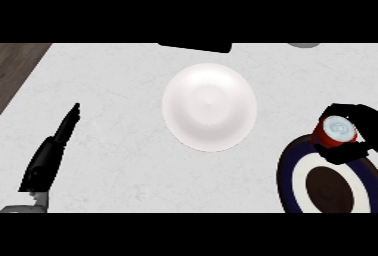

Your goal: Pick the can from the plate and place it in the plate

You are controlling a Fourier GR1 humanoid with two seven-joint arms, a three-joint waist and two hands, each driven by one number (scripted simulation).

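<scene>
Right hand (363, 122) fingers clamped round red can (338, 131), at navy-rimmed plate's (289, 170) far rim, likely gripped for transfer; white plate (210, 107) left of fingertips; left hand (50, 152) fingers straight, together, resting.

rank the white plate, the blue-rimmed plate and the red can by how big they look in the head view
1. white plate
2. blue-rimmed plate, unsure: cut off by the view's edge, it may be as big
3. red can, smallest, in the right robot hand
</scene>
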